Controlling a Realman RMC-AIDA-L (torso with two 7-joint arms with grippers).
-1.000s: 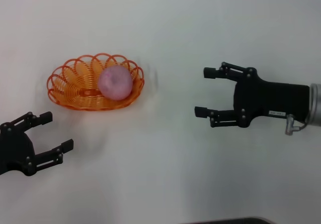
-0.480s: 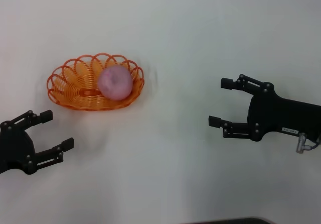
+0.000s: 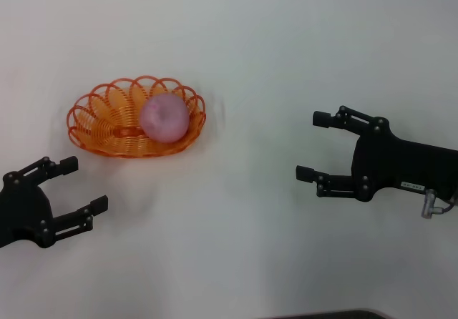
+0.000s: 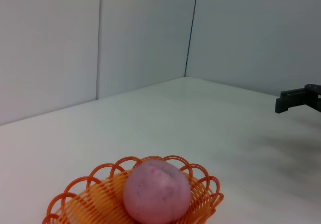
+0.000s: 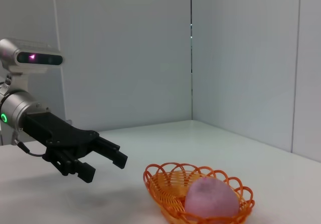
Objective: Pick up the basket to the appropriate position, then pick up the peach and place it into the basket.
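White and bare, the bench [image 3: 286,61] runs back to pale grey wall panels that meet in a corner. On it sits the oval orange wire basket [image 3: 96,119] with its looped, scalloped rim and open woven sides, and the round dusty-pink peach [image 3: 164,118] lies inside, toward the end nearer the right arm, its matte skin faintly mottled with darker specks. The left gripper [image 3: 84,184] hangs near the basket, on the robot's side of it, fingers spread wide and holding nothing; the right gripper [image 3: 313,146] is well apart on the other side, fingers likewise wide open and empty. With the fruit already in, the task looks finished, so the main risk is a stray arm move: the left fingers are close enough that a forward sweep could catch the light basket's rim, sliding or tipping it and rolling the peach out.
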